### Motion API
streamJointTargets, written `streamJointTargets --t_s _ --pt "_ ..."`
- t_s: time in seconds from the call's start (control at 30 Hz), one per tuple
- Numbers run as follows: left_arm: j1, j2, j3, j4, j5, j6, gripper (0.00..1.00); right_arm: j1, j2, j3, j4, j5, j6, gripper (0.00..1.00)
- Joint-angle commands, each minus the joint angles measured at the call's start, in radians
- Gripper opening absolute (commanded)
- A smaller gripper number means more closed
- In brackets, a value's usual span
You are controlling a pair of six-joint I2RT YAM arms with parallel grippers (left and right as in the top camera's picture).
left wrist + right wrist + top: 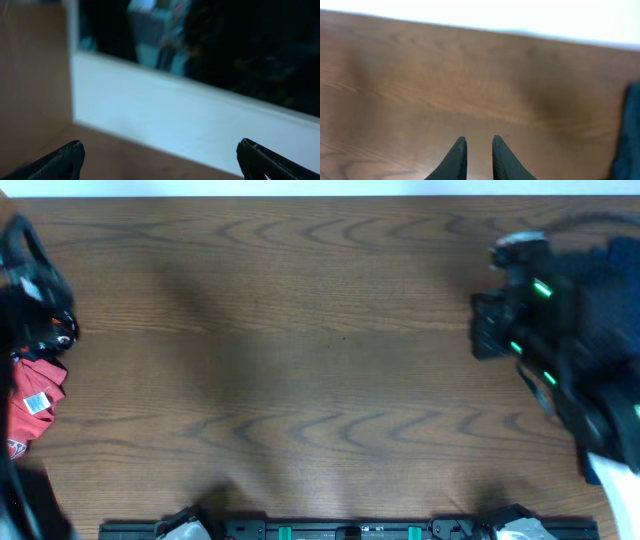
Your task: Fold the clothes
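A red shirt [32, 395] lies bunched at the table's far left edge. Just above it is black cloth with a small red-and-white mark [58, 328], seemingly the black jersey; no orange lines show. A dark blue shirt [615, 275] lies at the right edge and also shows in the right wrist view [629, 135]. My left gripper [30, 275] is above the left pile; its fingers [160, 160] are wide open and empty. My right gripper [515, 252] is beside the blue shirt; its fingers [480, 147] are nearly together with nothing between them, over bare wood.
The wooden table [320, 350] spans the overhead view. A white wall [190, 120] runs behind the table's edge in the left wrist view. The arm bases [350, 530] sit along the front edge. A dark shape [25, 505] lies at the lower left corner.
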Motion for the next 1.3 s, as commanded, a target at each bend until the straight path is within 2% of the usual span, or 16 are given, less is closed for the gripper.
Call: streamJointTargets --t_s 0.0,0.17,0.3,0.63,0.73,0.83,1.03,1.2,1.27 --pt "-0.002 -0.079 0.012 -0.011 0.162 -0.027 0.98 -0.003 -0.099 0.040 -0.017 0.058 -0.084 0.18" --pt "-0.002 -0.149 0.012 -0.014 0.342 -0.117 0.98 -0.003 -0.223 0.109 -0.140 0.200 -0.099 0.19" --pt "-0.002 -0.154 0.012 -0.022 0.579 -0.134 0.98 -0.003 -0.286 0.169 -0.280 0.261 -0.098 0.20" --pt "-0.131 -0.180 0.072 -0.067 0.789 -0.133 0.98 -0.003 -0.333 0.275 -0.465 0.271 -0.062 0.21" --pt "-0.174 -0.180 0.138 -0.066 0.910 -0.132 0.98 -0.003 -0.336 0.311 -0.510 0.254 -0.036 0.29" --pt "-0.231 -0.181 0.210 -0.066 0.996 -0.129 0.98 -0.003 -0.336 0.354 -0.555 0.216 -0.030 0.31" --pt "-0.349 -0.181 0.380 -0.067 1.094 -0.130 0.98 -0.003 -0.337 0.491 -0.587 0.086 -0.031 0.39" --pt "-0.413 -0.181 0.480 -0.077 1.106 -0.130 0.98 -0.003 -0.345 0.615 -0.587 -0.043 -0.079 0.40" --pt "-0.427 -0.181 0.494 -0.078 1.106 -0.130 0.98 -0.003 -0.353 0.653 -0.587 -0.077 -0.100 0.47"
